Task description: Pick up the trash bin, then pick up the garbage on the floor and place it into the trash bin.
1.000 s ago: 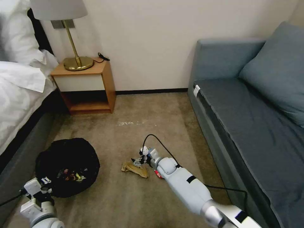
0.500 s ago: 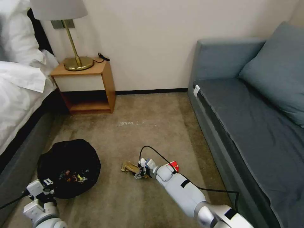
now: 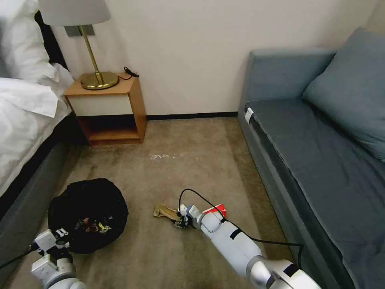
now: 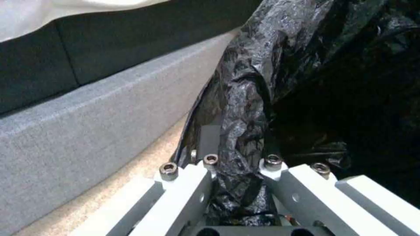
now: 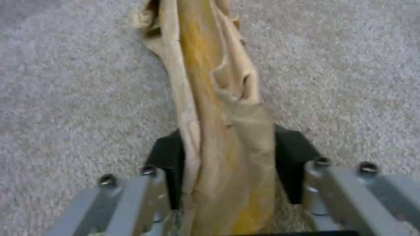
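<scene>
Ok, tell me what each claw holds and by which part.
Left claw pinches the trash bin by its bag-lined rim. Right claw is closing around one end of the tan wrapper on the carpet.

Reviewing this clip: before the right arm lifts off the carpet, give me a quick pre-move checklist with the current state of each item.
1. Right gripper pads on both sides of the yellow-brown wrapper: ok.
2. Pads fully closed on it: not yet, they are still closing with the wrapper between them.
3. Left gripper clamped on the trash bin liner at the rim: ok.
4. Bin mouth open and facing up: ok.
5. Red-and-white wrapper clear of the grasp: ok, it lies beside the right arm, on the sofa side.
6. Bin off the floor: cannot tell.
</scene>
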Available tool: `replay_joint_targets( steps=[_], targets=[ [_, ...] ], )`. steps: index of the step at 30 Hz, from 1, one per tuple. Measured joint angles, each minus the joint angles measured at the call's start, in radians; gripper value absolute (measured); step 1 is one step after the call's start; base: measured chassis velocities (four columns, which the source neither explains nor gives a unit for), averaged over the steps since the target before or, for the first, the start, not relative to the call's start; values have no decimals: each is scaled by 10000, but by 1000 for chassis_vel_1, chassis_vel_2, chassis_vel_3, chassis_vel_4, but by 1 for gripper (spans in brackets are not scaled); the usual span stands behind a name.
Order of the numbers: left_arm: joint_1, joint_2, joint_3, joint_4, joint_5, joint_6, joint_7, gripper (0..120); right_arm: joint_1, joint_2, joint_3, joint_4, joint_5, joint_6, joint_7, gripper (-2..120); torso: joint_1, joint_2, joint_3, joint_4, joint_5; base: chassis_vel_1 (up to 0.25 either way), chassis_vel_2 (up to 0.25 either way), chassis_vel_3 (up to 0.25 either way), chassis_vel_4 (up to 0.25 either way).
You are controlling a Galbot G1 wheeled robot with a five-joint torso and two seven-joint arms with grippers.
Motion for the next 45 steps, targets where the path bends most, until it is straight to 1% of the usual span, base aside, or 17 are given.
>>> replay_joint_targets(
  steps=[3, 5, 8, 11, 19, 22, 23, 26, 27, 30, 32, 34, 35, 36, 41, 44, 45],
  targets=[
    [-24, 4, 18, 28, -10, -31, 22, 3, -40, -7, 83, 45, 103, 69, -3, 30, 0, 0, 0, 0, 0, 0, 0, 0, 0],
    [-29, 3, 22, 32, -10, -42, 26, 3, -45, -7, 97, 48, 141, 92, -6, 26, 0, 0, 0, 0, 0, 0, 0, 0, 0],
    [-35, -24, 64, 38, -3, -93, 93, 3, -147, -45, 150, 211, 396, 257, -128, 13, 0, 0, 0, 0, 0, 0, 0, 0, 0],
    [-46, -54, 77, 38, 3, -117, 119, 3, -218, -85, 151, 324, 461, 301, -133, 7, 0, 0, 0, 0, 0, 0, 0, 0, 0],
    [18, -105, 88, 37, 8, -219, 128, 3, -322, -225, 163, 836, 973, 476, -188, 6, 0, 0, 1, 0, 0, 0, 0, 0, 0],
    [35, -115, 88, 37, 10, -232, 129, 3, -316, -231, 156, 1314, 1884, 779, -236, 6, 0, 0, 0, 0, 0, 0, 0, 0, 0],
    [35, -115, 88, 37, 10, -232, 129, 3, -316, -231, 156, 1314, 1884, 779, -236, 6, 0, 0, 0, 0, 0, 0, 0, 0, 0],
    [39, -162, 110, 14, 23, -232, 130, 3, -307, -176, 111, 1915, 3072, 1051, -187, 5, 0, 0, 0, 0, 0, 0, 0, 0, 0],
    [39, -162, 110, 14, 23, -232, 130, 3, -307, -176, 111, 1915, 3072, 1051, -187, 5, 0, 0, 0, 0, 0, 0, 0, 0, 0],
    [48, -247, 164, -118, 45, -202, 133, 3, -399, -183, -192, 2982, 4616, 1300, -323, 5, 0, 0, 0, 1, -1, 0, 0, 0, 0],
    [61, -256, 171, -161, 34, -184, 133, 3, -419, -195, -266, 3160, 4810, 1312, -359, 5, 0, 0, 0, 0, -1, 0, 0, 0, 0],
    [113, -319, 204, -360, 34, -115, 135, 3, -518, -252, -684, 4065, 5712, 1343, -620, 5, 0, 1, 0, 1, -1, 0, 0, 0, 0],
    [113, -319, 204, -360, 34, -115, 135, 3, -518, -252, -684, 4065, 5712, 1343, -620, 5, 0, 1, 0, 1, -1, 0, 0, 0, 0],
    [141, -357, 222, -473, 67, -66, 136, 3, -566, -288, -952, 4569, 6114, 1344, -784, 5, 0, 0, 0, 1, -1, 0, 0, 0, 0],
    [217, -499, 287, -825, 323, 76, 138, 3, -623, -359, -1936, 5890, 6852, 1259, -1022, 5, 0, 0, 0, 0, -1, 0, 0, 0, 0],
    [277, -542, 307, -946, 410, 109, 132, 3, -623, -371, -2365, 6186, 7162, 1242, -1022, 5, 0, 0, 0, 1, -1, 0, 0, 0, 0],
    [351, -613, 331, -1099, 494, 139, 111, 3, -641, -411, -2907, 6491, 7336, 1229, -1031, 5, 0, 0, 0, 1, -1, 0, 0, 0, 0]
  ],
)
